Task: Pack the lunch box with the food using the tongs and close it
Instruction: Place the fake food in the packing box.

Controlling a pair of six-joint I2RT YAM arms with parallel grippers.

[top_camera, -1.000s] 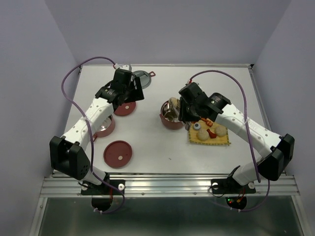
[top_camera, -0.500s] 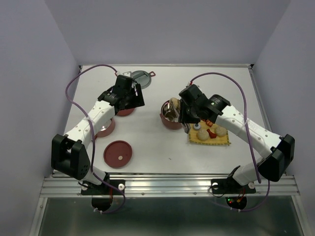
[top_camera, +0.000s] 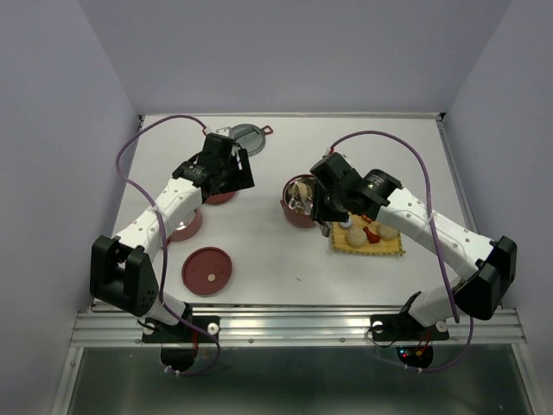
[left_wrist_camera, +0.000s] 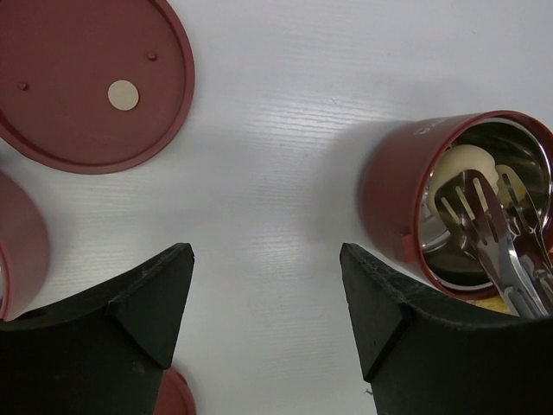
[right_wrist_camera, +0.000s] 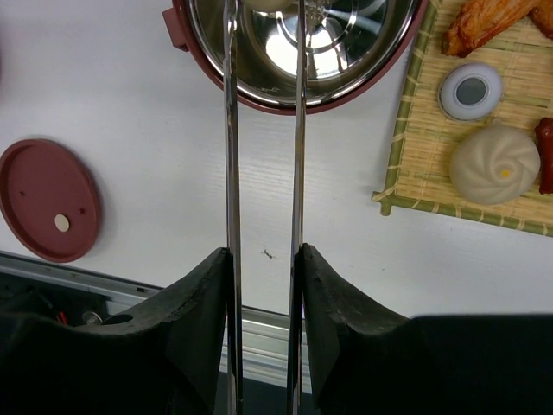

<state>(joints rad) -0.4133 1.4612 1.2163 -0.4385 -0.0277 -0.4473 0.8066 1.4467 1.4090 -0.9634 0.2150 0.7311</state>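
Because the right gripper [right_wrist_camera: 263,259] is clenched on the handle end of the tongs [right_wrist_camera: 230,156], the two silver arms run forward from its jaws to the open bowl of the lunch box [top_camera: 298,221]. Their forked tips sit inside the steel interior against a pale bun [left_wrist_camera: 462,166]. A second earlier the same bun rides at rim height on the tongs; now it lies down in the bowl, the right arm having swung slightly leftward and lowered. Whether the tips still pinch the bun or have let it go cannot be told from these views. The left gripper [left_wrist_camera: 265,255], jaws spread and holding nothing, hangs over the surface [left_wrist_camera: 276,130] left of the bowl and well apart from it, shifted only a little over that second. On the woven mat [right_wrist_camera: 415,147] just right of the bowl remain a second bun [right_wrist_camera: 494,169], a dark-and-white round piece [right_wrist_camera: 471,89] and orange-brown fried pieces [right_wrist_camera: 484,22]. The flat red lid [top_camera: 207,270] lies near the front edge, apart from the bowl. Judged from this, one piece is delivered and packing is at an early stage. The tongs must next withdraw and return to the mat, and closing is not yet begun.
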